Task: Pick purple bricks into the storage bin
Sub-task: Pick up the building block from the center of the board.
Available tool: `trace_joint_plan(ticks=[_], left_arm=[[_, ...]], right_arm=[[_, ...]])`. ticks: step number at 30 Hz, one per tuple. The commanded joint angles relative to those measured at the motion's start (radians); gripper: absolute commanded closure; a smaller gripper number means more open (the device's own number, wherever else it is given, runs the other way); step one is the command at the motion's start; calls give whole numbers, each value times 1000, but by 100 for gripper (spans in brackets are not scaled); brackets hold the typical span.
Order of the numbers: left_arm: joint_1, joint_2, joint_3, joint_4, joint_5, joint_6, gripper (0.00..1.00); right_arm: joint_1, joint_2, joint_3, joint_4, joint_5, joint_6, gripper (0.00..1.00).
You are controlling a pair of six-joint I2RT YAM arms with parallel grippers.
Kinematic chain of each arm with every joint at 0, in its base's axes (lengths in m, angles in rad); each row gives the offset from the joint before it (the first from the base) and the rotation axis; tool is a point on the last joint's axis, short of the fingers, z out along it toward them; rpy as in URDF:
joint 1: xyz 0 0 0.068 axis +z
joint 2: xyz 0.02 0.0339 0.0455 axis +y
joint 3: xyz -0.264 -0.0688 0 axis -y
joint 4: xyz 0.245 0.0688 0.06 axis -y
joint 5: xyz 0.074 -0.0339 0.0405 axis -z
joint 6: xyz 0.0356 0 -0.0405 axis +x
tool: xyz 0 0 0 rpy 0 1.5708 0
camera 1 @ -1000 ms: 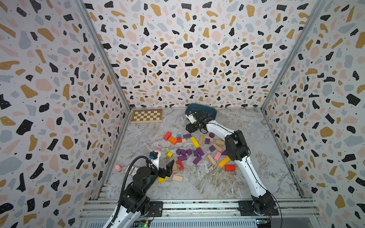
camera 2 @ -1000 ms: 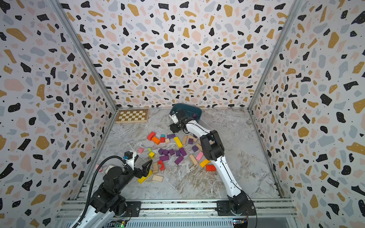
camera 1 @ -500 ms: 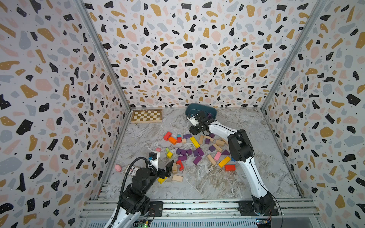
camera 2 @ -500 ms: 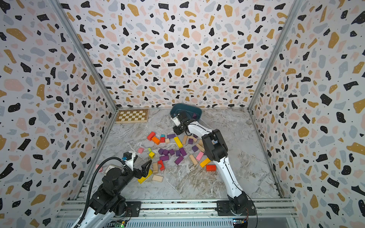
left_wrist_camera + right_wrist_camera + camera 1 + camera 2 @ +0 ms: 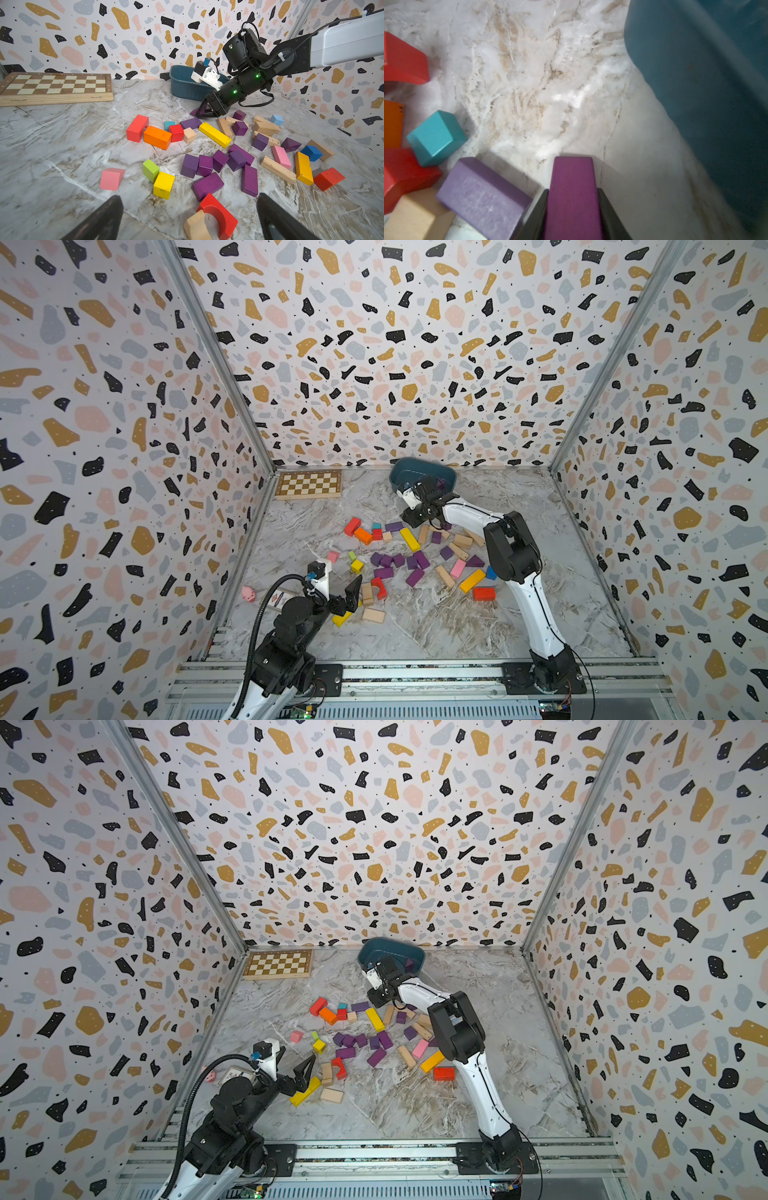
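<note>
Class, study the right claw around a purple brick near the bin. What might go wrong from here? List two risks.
1. The right claw grips the brick with part of it jutting past the fingertips, so it might tilt or slip on lifting.
2. The bin stands close by with its wall in the way, and a low carry may bump the wall or shove the bin.
</note>
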Motion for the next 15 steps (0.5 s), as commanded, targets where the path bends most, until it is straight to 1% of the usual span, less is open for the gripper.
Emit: trace_joint_plan(ticks=[1,10,13,15], left_arm=[[-4,-4,-9,15,-4,2,1],[-3,-15,-9,15,-8,2,1],[-3,-15,-11,16,-8,1,1],[-3,-16,-10,16,-15,-4,1]], right_arm=[[0,-83,-15,32,-4,7,79],[0,-139,-12,29,-29,-2,83],[-12,-115,73,-4,-36,-4,84],[-28,-76,167,-41,-63,25,84]])
